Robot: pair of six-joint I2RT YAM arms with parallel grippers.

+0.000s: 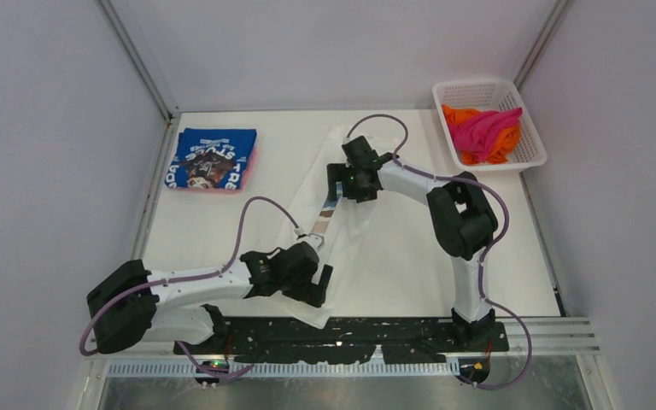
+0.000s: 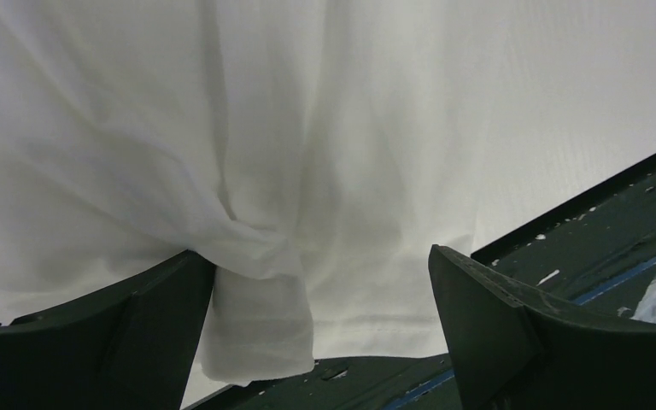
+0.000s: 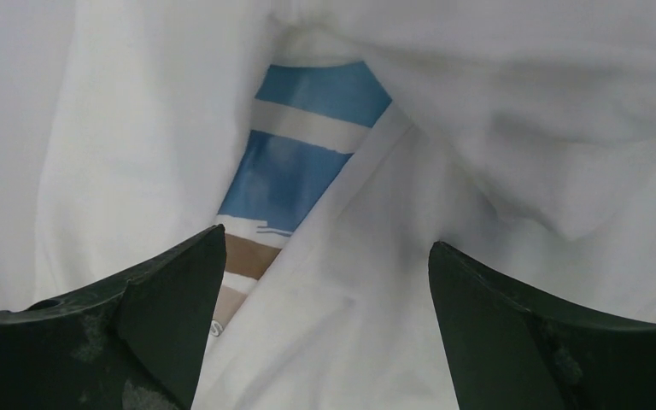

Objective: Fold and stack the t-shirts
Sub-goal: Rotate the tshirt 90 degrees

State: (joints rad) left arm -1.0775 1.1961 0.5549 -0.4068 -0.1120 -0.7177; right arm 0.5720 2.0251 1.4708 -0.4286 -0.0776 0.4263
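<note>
White table [image 1: 222,239] | white t-shirt [image 1: 354,243] lies lengthwise at centre, doubled over, print strip showing | step: you should catch both cloth layers at each edge, then lift both ends together and evenly | left jaws spread over its near hem; right jaws spread over its far fold; neither pinching

Table [image 1: 213,226] w/ white tee [image 1: 346,256], folded tee stack [image 1: 213,158], basket [image 1: 532,145].

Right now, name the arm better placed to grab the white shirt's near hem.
Left. The left gripper, open, hangs over the white shirt's near hem; the right gripper, also open, sits over its far end.
</note>
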